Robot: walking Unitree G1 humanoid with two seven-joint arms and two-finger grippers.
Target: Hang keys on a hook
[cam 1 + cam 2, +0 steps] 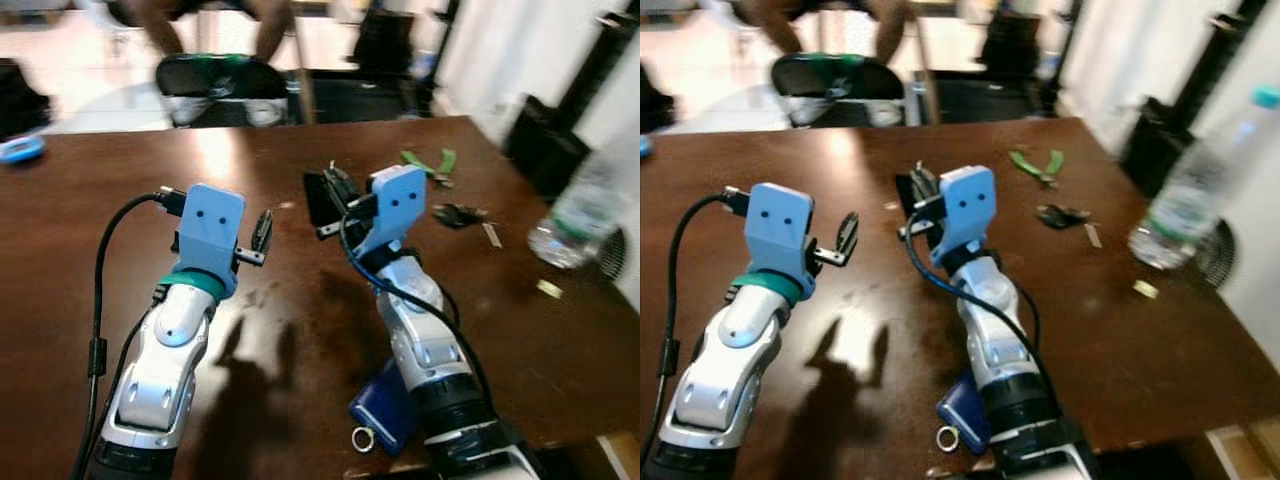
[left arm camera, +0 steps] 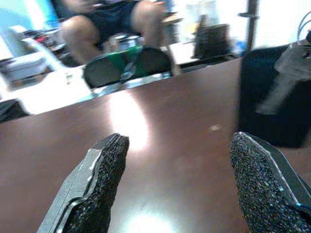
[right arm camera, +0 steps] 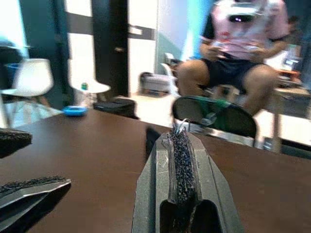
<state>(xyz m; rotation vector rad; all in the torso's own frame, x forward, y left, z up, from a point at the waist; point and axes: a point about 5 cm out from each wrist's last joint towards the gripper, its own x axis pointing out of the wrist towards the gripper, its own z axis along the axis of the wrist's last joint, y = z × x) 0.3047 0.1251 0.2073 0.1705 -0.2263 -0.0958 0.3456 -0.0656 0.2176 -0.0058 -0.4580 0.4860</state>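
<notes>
Two-armed hover over the middle of the brown worktop (image 1: 80, 200). Holds the left end effector (image 2: 180, 141) wide open, gripping nothing. Pinches the right end effector (image 3: 180, 141) shut on the keys (image 3: 181, 125): just a thin metal loop poking past the tips, plus a dark blurred lump behind. Toward the right edge, shows green pliers (image 1: 430, 160), a small black item (image 1: 460, 213) too blurred to name, and a clear bottle (image 1: 580, 215). At the near edge, half hides a blue pouch (image 1: 385, 405) under the right arm. Beyond the far edge, crops a seated person (image 3: 233, 53).
</notes>
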